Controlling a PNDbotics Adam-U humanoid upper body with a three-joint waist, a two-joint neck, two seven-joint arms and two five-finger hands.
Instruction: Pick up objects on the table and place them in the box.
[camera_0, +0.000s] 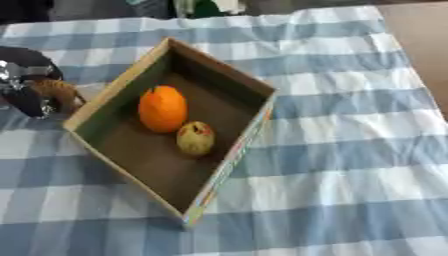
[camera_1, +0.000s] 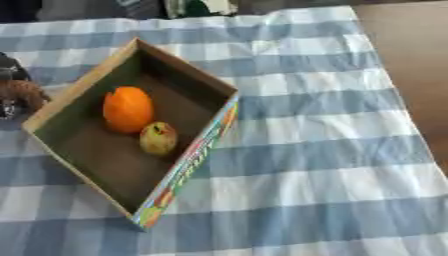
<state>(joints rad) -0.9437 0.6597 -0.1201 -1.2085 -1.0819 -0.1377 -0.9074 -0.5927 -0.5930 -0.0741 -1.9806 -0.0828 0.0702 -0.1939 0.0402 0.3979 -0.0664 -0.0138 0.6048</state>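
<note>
Checked cloth (camera_0: 350, 125): box (camera_0: 131, 80) w/ orange (camera_0: 163, 109), apple (camera_0: 195, 138); left robot hand (camera_0: 26, 85) clamped on brown obj (camera_0: 59, 92).

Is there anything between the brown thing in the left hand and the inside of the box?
Only the box's far left wall lies between. The left hand holds the brown object just outside it; an orange and a yellowish fruit lie inside.

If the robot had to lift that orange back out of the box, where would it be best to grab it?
Probably from straight above, fingers closing round the middle of the orange. It sits deep in the box, whose tall walls block any sideways approach. The yellowish fruit lies close on its near side, so fingers fit best on the sides away from that fruit.
</note>
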